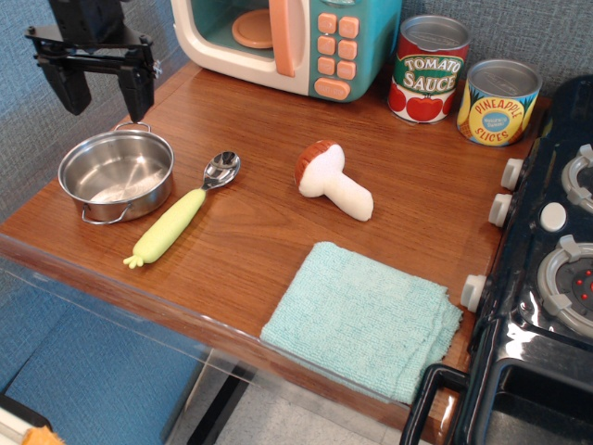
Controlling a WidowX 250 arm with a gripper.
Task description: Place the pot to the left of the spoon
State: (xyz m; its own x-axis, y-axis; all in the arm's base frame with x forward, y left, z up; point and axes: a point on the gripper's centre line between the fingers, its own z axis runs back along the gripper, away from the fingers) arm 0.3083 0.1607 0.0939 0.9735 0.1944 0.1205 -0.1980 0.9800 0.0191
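On the brown wooden counter [250,120], two tins carry the only readable words: a red-and-green labelled tin can [427,69] marked "TOMATO SAUCE" and, just beside it, a yellow-and-blue labelled tin can [498,102] marked "PINEAPPLE SLICES". My black two-fingered gripper [102,93] hangs above the counter's far left corner, fingers spread apart and grasping nothing, its upper body cut off by the top edge. Below it sits the small shiny stainless-steel round pot [117,174], upright and empty, to the left of the toy spoon with a silver bowl and light yellow-green plastic handle [182,221], the two near each other but apart. A toy mushroom with a brown cap and white stalk [332,183] lies on its side mid-counter, and a folded mint-green cloth [363,320] lies along the front edge. The teal-and-cream toy microwave with peach buttons [295,39] is cropped at the top, its button markings too small to read. The black toy stove [547,278] runs off the right edge.
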